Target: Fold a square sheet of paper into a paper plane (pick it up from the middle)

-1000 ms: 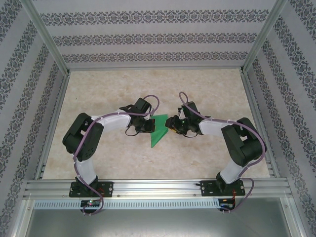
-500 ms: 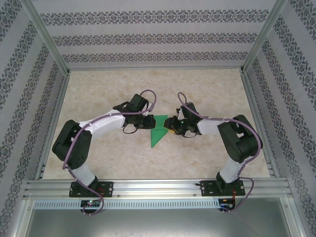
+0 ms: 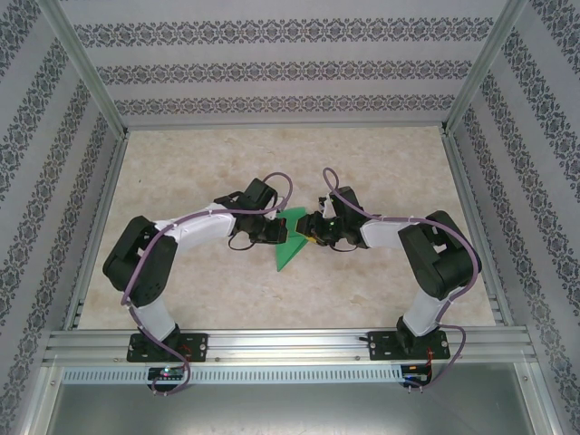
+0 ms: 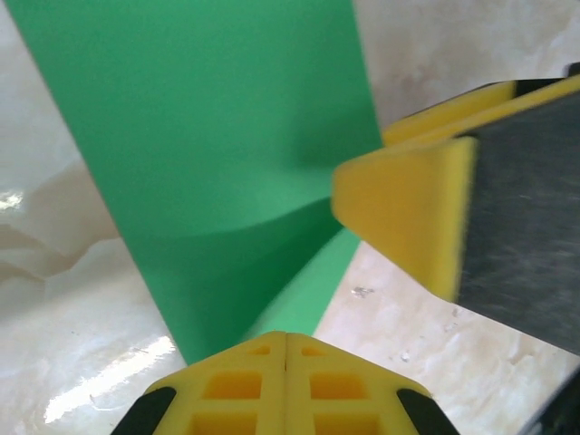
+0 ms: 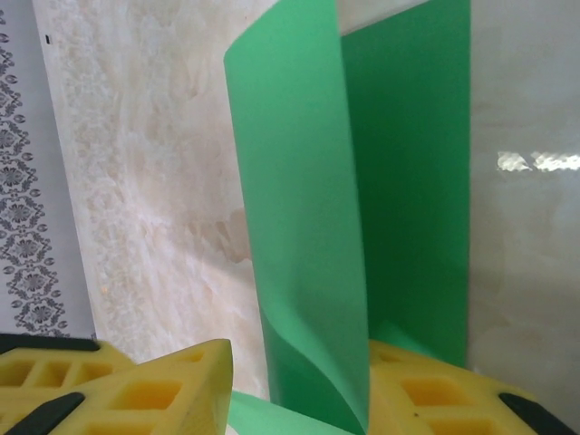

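Judging by its shape, I am partway through the folding. The square sheet of paper (image 3: 289, 245) lies in the middle of the table (image 3: 390, 163) between my two arms. It is folded into a tapering wedge with its point toward my bases, and it is not yet a narrow dart.

My left gripper (image 4: 285, 352) has its fingers pressed together at the wedge's left edge. The green runs right up to the tips, but I cannot tell whether a layer is caught between them.

My right gripper (image 5: 299, 362) has its fingers spread, and a loose flap of the paper curls up between them without being pinched. One of those right fingers (image 4: 408, 217) sits just beside the paper's edge in my left wrist view.

That flap is not creased flat, so I reckon this fold is unfinished. What seems left is pressing it down, making the remaining wing folds and sharpening the centre crease.
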Tool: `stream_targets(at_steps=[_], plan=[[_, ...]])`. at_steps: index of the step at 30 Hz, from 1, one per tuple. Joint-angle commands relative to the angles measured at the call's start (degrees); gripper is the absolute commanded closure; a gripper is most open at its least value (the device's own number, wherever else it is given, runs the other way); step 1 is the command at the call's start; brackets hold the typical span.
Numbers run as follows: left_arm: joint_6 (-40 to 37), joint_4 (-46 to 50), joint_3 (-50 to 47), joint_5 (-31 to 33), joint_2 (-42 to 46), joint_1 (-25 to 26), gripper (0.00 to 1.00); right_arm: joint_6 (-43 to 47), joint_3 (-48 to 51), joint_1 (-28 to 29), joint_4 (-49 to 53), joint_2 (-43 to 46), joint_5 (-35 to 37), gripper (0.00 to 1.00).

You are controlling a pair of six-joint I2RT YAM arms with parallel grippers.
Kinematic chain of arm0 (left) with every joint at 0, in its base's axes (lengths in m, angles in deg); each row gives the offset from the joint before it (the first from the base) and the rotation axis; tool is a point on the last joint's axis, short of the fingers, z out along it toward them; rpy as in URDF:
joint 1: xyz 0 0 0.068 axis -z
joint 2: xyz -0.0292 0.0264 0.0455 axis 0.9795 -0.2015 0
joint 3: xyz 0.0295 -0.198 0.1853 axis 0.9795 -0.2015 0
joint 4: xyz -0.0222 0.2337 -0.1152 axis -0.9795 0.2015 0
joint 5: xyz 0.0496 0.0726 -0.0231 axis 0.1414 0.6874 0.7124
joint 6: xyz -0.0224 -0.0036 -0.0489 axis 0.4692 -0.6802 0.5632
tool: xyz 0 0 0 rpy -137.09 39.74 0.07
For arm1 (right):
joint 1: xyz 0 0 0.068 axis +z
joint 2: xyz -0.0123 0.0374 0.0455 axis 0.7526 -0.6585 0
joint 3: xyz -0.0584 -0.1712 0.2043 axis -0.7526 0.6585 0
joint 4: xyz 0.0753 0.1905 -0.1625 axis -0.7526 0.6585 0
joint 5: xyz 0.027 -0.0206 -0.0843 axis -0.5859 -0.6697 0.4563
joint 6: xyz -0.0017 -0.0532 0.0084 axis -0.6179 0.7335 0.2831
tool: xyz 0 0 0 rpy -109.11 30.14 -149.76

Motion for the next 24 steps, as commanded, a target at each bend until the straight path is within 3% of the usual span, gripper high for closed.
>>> stream_targets(at_steps=[1,19,24], plan=[[0.9,-0.6,-0.7,3.9,-2.3,0.6,0.95,2.2,-0.8,0.4,-0.7,-0.9,-1.7,0.61],[0.4,-3.4,-0.8,3.6,-5.7,0.6,0.96,9.5,-5.1,1.1,4.3,-4.2,-5.4,0.63],[0.2,-2.8,-0.9,4.5,-4.7,0.6,0.96,8.1,-2.8,0.0,4.3,-1.4,-1.8,0.61]])
